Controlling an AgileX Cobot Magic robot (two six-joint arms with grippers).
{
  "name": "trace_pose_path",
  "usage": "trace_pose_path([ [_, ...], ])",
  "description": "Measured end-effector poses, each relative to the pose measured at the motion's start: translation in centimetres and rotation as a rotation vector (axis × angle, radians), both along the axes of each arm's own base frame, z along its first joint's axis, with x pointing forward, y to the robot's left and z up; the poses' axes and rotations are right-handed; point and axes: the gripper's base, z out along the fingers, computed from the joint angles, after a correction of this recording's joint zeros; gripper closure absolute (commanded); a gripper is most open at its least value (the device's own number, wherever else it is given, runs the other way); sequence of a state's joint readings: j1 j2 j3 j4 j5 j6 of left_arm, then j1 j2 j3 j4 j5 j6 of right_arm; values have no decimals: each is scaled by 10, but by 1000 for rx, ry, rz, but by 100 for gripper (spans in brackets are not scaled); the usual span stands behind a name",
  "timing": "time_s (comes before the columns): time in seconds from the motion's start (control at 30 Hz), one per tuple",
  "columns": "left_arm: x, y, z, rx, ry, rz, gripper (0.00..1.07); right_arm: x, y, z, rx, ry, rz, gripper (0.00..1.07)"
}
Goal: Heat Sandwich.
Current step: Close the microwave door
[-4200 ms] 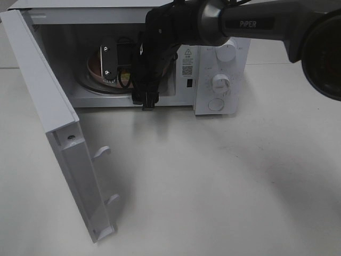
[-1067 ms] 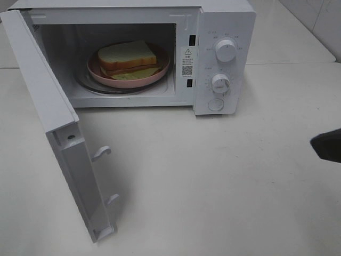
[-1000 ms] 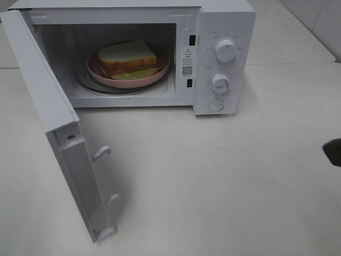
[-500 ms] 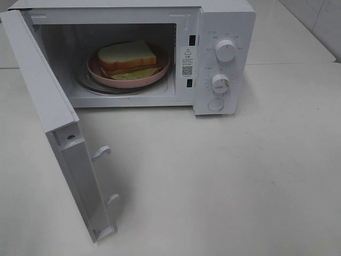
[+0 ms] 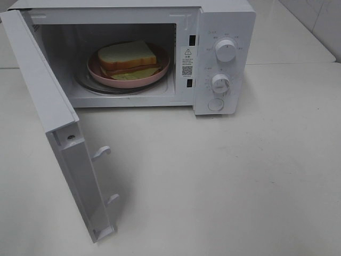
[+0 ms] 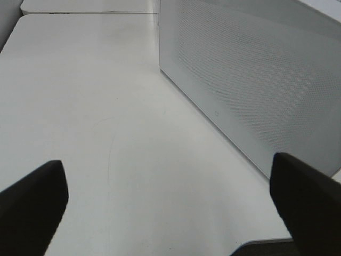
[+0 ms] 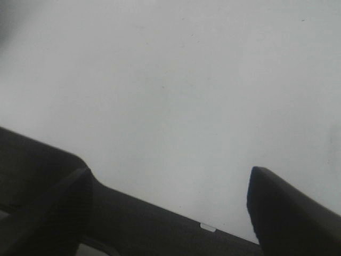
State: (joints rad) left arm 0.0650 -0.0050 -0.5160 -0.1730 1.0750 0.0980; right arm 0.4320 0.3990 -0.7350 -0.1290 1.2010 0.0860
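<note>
Overhead, the sandwich [image 5: 128,57], soft white bread with tan crust, is seen on a round glossy pink plate [image 5: 161,71] inside the boxy white microwave [image 5: 226,26], whose door [image 5: 53,117] is swung open.

Left wrist: the left gripper [image 6: 169,200], dark and blunt-tipped, is seen with jaws wide apart and empty, outside the microwave beside the door's perforated panel.

Right wrist: the right gripper [image 7: 170,205] is likewise spread, over the matte white table [image 7: 160,80].

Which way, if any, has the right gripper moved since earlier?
Yes: the right gripper withdrew from the microwave, rightward past its knobs, out of the high view.
</note>
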Motion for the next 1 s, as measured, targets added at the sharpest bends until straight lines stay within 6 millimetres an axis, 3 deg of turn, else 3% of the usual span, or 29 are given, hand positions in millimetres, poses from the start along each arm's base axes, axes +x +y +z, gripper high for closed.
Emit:
trace_pose_path([
  [0.43,0,0,0,0,0,0,9,-34,-15,2,73,-166,-196,31],
  [0.57,0,0,0,0,0,0,9,-40,-16,-7,82,-202,-253,31],
  [0.8,0,0,0,0,0,0,9,-44,-15,-43,88,-244,-364,31],
  [1.0,0,0,0,0,0,0,9,-49,-13,-44,107,-310,-408,31],
])
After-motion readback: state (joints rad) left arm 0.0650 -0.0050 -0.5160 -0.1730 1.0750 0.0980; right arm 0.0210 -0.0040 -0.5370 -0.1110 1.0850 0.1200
